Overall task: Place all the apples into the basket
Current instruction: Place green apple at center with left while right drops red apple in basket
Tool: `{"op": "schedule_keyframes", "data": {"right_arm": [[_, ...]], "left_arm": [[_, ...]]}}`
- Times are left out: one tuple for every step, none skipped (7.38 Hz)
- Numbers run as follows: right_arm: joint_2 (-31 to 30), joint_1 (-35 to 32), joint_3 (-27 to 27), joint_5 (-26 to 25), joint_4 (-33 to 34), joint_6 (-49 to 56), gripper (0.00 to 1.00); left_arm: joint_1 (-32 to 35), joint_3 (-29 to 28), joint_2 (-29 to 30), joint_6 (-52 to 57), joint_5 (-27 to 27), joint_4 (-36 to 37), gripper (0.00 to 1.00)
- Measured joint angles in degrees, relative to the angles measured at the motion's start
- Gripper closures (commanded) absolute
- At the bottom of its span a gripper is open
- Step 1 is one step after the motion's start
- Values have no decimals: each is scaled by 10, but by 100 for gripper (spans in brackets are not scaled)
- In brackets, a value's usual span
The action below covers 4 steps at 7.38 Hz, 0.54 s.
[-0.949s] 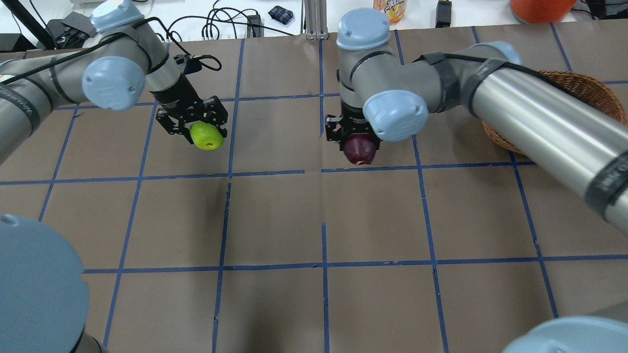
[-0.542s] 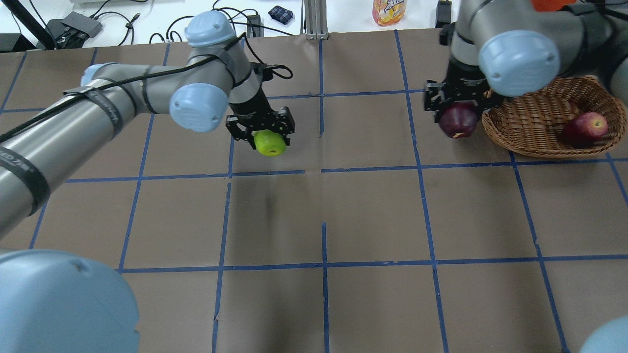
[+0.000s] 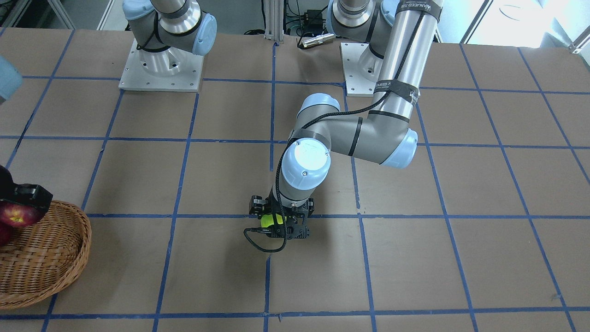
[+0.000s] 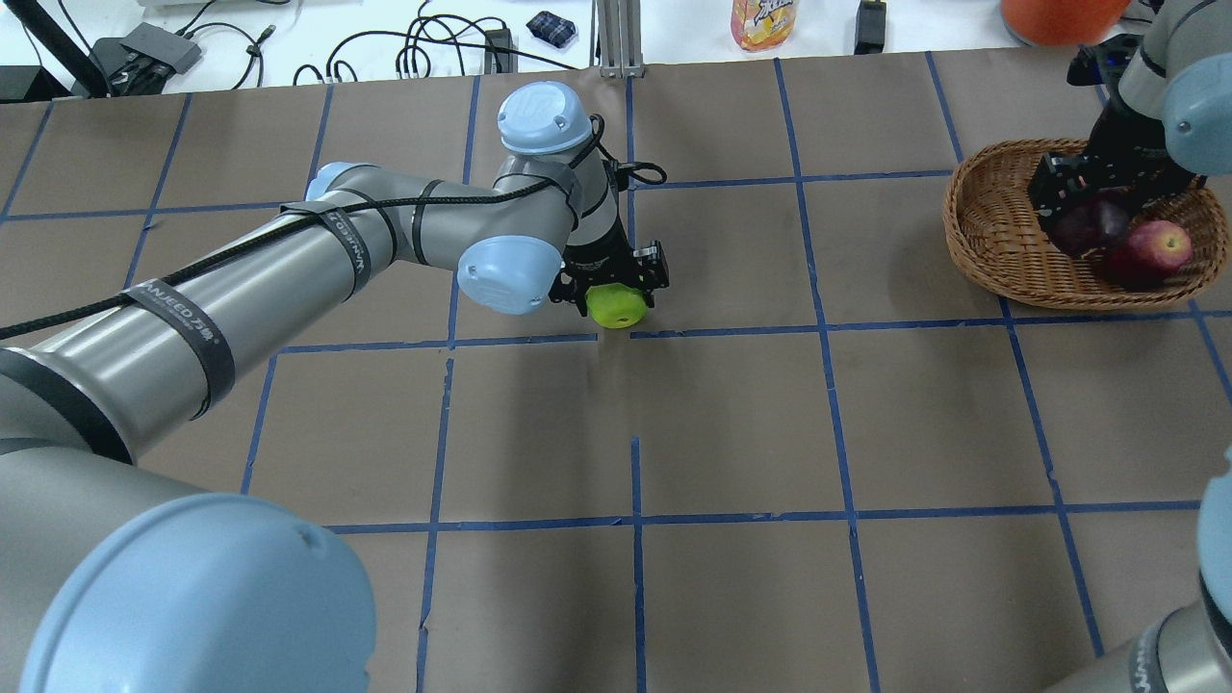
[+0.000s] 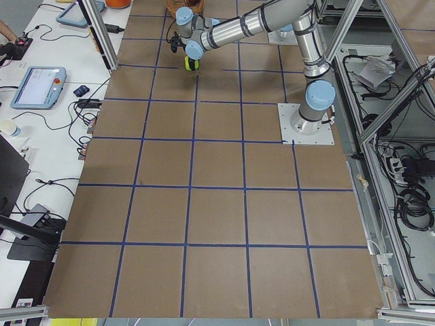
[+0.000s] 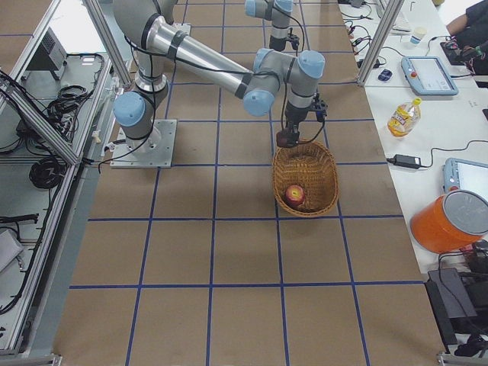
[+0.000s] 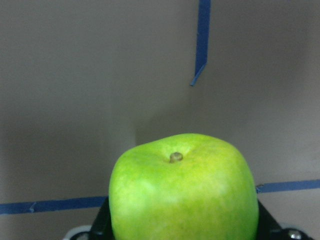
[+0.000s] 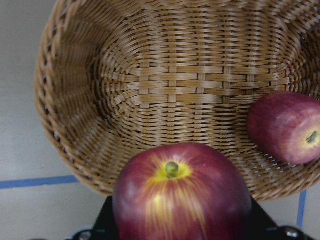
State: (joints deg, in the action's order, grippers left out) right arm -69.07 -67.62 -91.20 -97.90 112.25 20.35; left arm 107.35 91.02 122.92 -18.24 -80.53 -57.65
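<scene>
Clock directions are read on the overhead view, with 12 o'clock away from the robot. From the table's [image 4: 731,423] middle, the left gripper [image 4: 612,287] is at about 12 o'clock, a little past a blue tape line [image 4: 520,339]. Its jaws are closed part-way onto the yellow-green apple [image 4: 617,306], which fills the gap between them. In the left wrist view this apple [image 7: 182,192] takes up the lower middle, its stem end facing the camera, and its shadow lies on the paper beyond it

Farther off, at about 2 o'clock near the table's far right corner, sits the wicker basket [image 4: 974,245]. The right gripper [image 4: 1083,207] is over the basket's 9 o'clock half, its jaws clamped part-way round the dark maroon apple [image 4: 1090,227]. That apple hangs clear above the weave. The right wrist view shows it [image 8: 181,200] in front of the basket's near rim [image 8: 65,150]. The red apple [image 4: 1151,252] lies inside the basket at its 4 o'clock end, just beside the held one
</scene>
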Motion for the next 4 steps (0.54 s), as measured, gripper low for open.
{"op": "schedule_keyframes", "data": {"right_arm": [[26,9,4,-1,30,2,100],[53,13,6,-2,70,4,76],[75,16,4,-4,106,9,1],[84,20,3,-5,123,13,0]], "left_arm": [[3,3,-2,-8,-6,0,0],[-1,-1,-11,-9,-13,-7,0],[-17,-12,-32,-4,-19,-25,0],[-44,-41,-61,22,-36,-76,0]]}}
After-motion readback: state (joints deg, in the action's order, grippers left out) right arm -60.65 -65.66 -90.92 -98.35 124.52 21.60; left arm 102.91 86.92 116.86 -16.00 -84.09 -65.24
